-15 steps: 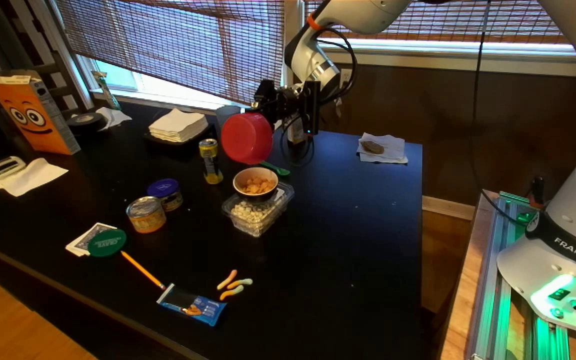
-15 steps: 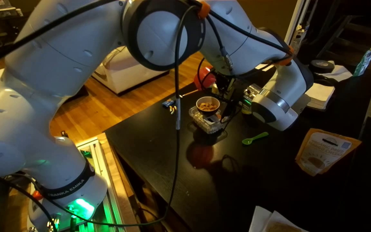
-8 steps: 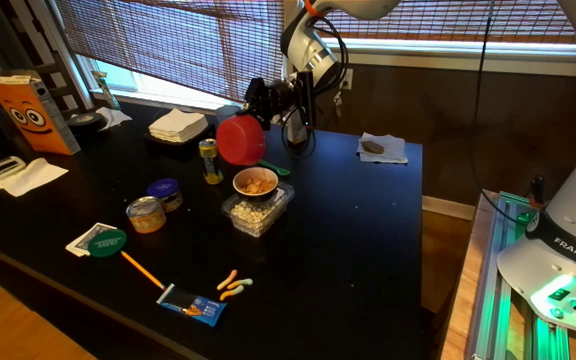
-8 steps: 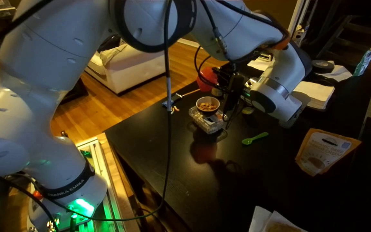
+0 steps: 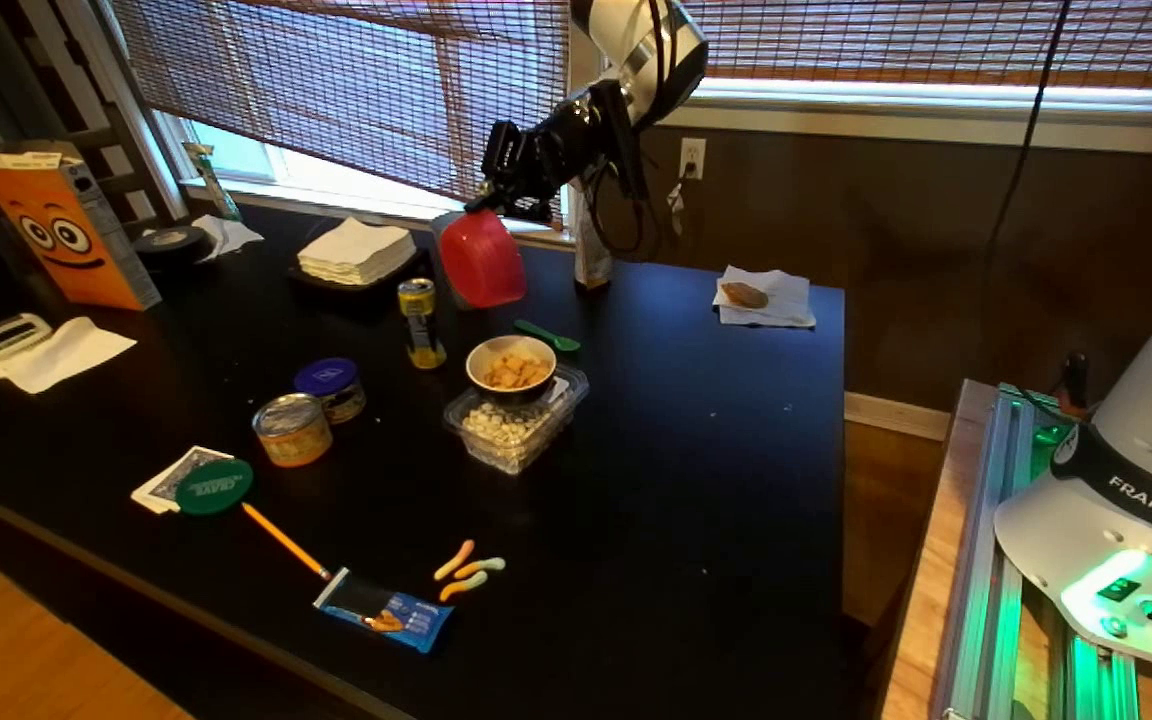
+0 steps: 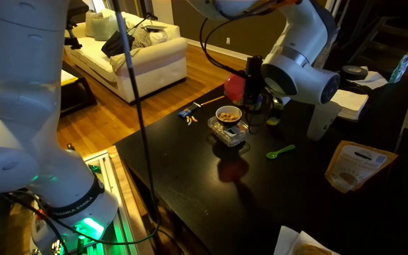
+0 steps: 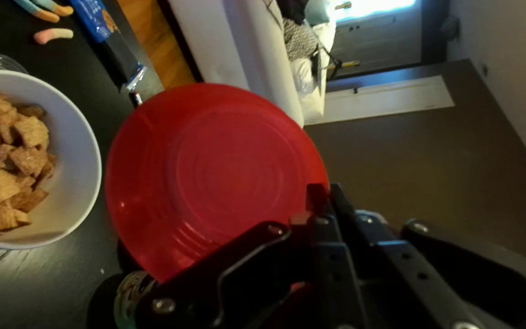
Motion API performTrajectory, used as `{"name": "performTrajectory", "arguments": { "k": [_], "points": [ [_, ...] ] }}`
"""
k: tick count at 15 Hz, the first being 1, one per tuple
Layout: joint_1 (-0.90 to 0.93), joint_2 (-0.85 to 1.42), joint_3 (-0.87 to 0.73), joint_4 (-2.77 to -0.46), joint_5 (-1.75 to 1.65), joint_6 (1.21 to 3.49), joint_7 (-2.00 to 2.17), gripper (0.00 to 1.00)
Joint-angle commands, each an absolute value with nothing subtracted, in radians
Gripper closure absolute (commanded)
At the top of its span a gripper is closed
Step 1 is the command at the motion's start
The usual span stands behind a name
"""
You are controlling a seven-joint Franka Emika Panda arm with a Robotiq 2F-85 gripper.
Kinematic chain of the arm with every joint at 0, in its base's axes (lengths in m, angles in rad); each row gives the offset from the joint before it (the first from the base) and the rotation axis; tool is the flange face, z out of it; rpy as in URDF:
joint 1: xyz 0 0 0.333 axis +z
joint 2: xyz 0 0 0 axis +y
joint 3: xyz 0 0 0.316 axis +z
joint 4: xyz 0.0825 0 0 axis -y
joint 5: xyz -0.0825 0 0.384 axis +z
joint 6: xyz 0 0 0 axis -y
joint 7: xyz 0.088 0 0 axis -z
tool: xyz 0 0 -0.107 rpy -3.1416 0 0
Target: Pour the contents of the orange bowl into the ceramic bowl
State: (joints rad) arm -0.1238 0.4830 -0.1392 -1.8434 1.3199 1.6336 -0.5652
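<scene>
The orange bowl (image 5: 482,262) is red-orange and tipped on its side in the air, behind and above the ceramic bowl in an exterior view. It also shows in an exterior view (image 6: 234,86). In the wrist view its inside (image 7: 226,169) looks bare. My gripper (image 7: 328,194) is shut on its rim, one finger inside and one outside. The ceramic bowl (image 5: 482,352), pale inside and dark outside, holds brown cereal squares. It sits upright on a clear plastic box (image 5: 561,410) of white pieces. It shows left of the orange bowl in the wrist view (image 7: 76,169), apart from it.
A yellow can (image 5: 421,325) and a green spoon (image 5: 548,336) stand near the bowls. Two round tubs (image 5: 293,430) are to the left. A tall cup (image 6: 322,122) and a mango bag (image 6: 360,166) are at the window side. Gummy worms (image 5: 466,570) lie in front.
The arm has mainly turned the gripper. The orange bowl has moved up and away from the ceramic bowl and turned somewhat, still held. The ceramic bowl has not moved.
</scene>
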Motion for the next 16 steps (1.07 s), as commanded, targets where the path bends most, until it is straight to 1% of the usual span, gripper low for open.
{"name": "performTrajectory", "arguments": {
  "k": [1, 9, 13, 16],
  "points": [
    [-0.085, 0.336, -0.153, -1.992, 1.274, 1.836, -0.492, 0.99],
    [-0.051, 0.227, -0.136, -2.121, 1.075, 2.294, -0.311, 0.99],
    [-0.037, 0.24, -0.134, -2.168, 0.908, 2.478, -0.135, 0.99],
    [-0.033, 0.282, -0.143, -2.193, 0.741, 2.556, 0.041, 0.99]
  ]
}}
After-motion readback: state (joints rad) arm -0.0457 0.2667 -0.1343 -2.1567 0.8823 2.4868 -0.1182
